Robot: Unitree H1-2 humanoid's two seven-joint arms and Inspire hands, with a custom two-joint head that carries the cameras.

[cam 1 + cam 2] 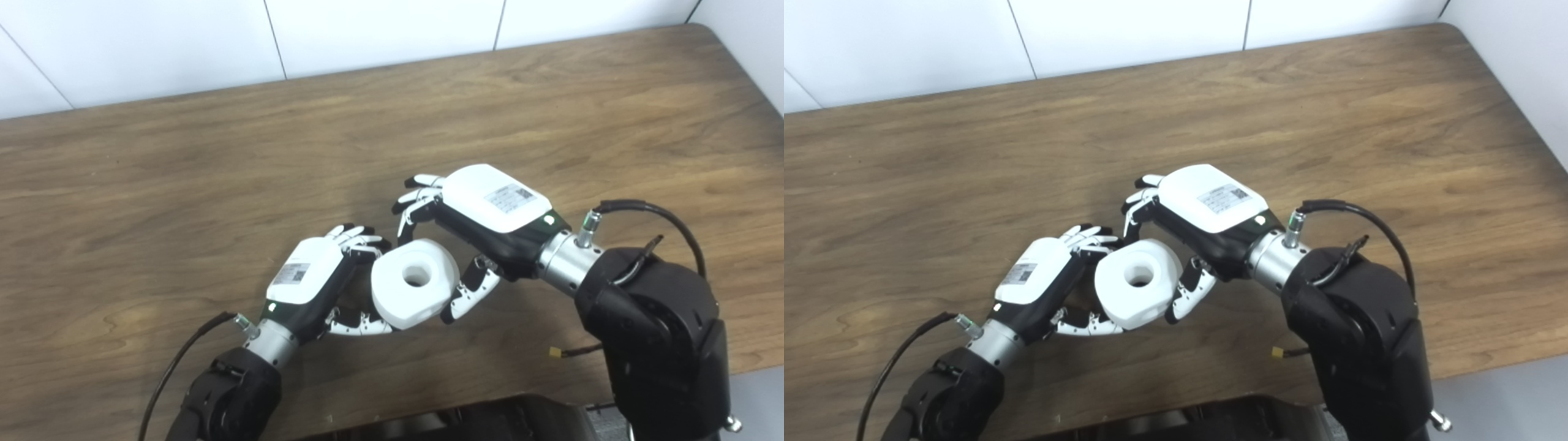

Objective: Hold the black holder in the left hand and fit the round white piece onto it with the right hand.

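Basically: left hand (306, 278) curls under round white piece (415, 282); holder hidden. Right hand (484, 214) pinches it; press on squarely, no tilt.

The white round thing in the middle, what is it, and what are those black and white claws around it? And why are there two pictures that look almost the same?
Those claws are a robot's two hands, each with fingers and a thumb. Both pictures come from two cameras side by side on the robot's head, like a pair of eyes, so they show the same scene from spots a little apart.

The brown wooden table lies underneath. The round white plastic piece with a hole in its middle sits between the hands. The left robot hand curls its fingers around its left side and underneath. The right robot hand reaches over from the other side, with its thumb touching the piece's right edge.

The left hand should be holding a black holder, but the white piece and fingers hide it, so I cannot see it.
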